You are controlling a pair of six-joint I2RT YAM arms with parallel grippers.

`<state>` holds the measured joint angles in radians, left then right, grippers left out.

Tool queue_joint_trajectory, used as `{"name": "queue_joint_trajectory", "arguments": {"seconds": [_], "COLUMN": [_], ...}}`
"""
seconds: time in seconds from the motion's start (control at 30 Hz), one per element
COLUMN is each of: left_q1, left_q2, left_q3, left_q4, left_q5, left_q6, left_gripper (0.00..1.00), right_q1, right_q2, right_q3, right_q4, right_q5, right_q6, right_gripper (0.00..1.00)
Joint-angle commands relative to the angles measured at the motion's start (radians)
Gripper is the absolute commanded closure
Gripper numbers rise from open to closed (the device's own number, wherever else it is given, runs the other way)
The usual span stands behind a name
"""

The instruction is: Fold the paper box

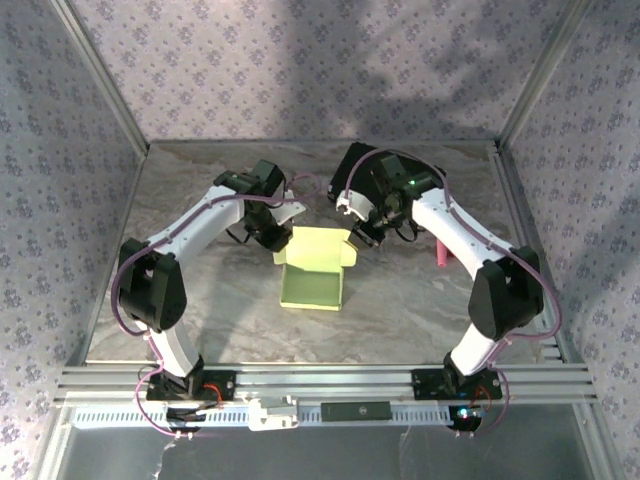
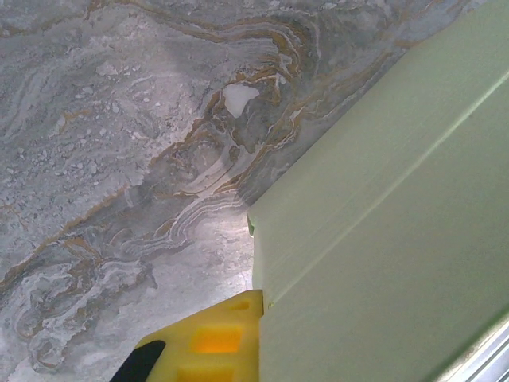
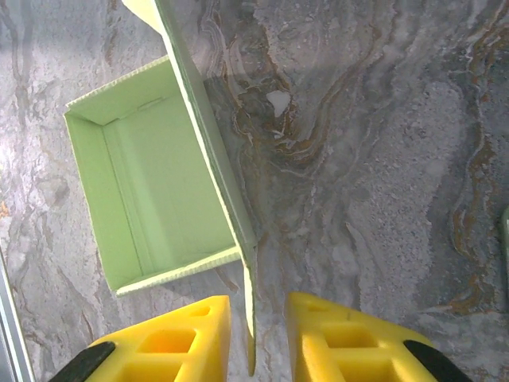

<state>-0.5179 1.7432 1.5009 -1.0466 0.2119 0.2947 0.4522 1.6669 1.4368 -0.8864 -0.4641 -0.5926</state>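
Your paper box (image 1: 312,278) sits open-topped near the middle of the desk (image 1: 420,310). At its far left corner, your left end effector (image 1: 280,238) is clenched on the box wall, with one yellow finger (image 2: 211,338) against the card. At its far right corner, your right end effector (image 3: 258,338) is released, its fingers straddling a thin upright flap with a gap either side.

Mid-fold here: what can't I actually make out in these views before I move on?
Left wrist: the paper box covers one of the left fingers, so the pinch itself is hidden.
Right wrist: the flap between the right fingers ends just above the bottom edge.
Top external: the wrists hide both pairs of fingertips at the box's back flaps; the pink object beside the right arm is too small to identify.
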Motion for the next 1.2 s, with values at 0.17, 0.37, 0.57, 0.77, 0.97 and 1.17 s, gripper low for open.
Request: {"name": "queue_joint_trajectory", "arguments": {"seconds": [0.17,0.37,0.57,0.77,0.97,1.17], "left_q1": [-0.012,-0.012,-0.013,-0.012,-0.011,-0.012], "left_q2": [-0.022,-0.020,-0.023,-0.024,-0.031,-0.043], "left_q3": [0.037,0.026,0.025,0.022,0.016,-0.011], "left_q4": [-0.022,-0.009,-0.003,0.005,0.022,0.058], "left_q5": [-0.039,-0.044,-0.046,-0.051,-0.068,-0.063], "left_q6": [-0.014,-0.027,-0.031,-0.041,-0.078,-0.124], "left_gripper": [0.96,0.96,0.96,0.96,0.96,0.96], "right_q1": [0.024,0.037,0.037,0.043,0.058,0.079], "right_q2": [0.022,0.026,0.033,0.036,0.046,0.042], "right_q3": [0.001,-0.010,-0.036,-0.036,-0.030,-0.058], "right_q4": [-0.023,-0.019,0.003,0.013,0.012,0.048], "right_q5": [0.032,0.040,0.048,0.045,0.071,0.110], "right_q6": [0.024,0.030,0.046,0.063,0.087,0.131], "right_gripper": [0.69,0.68,0.69,0.82,0.89,0.93]}}
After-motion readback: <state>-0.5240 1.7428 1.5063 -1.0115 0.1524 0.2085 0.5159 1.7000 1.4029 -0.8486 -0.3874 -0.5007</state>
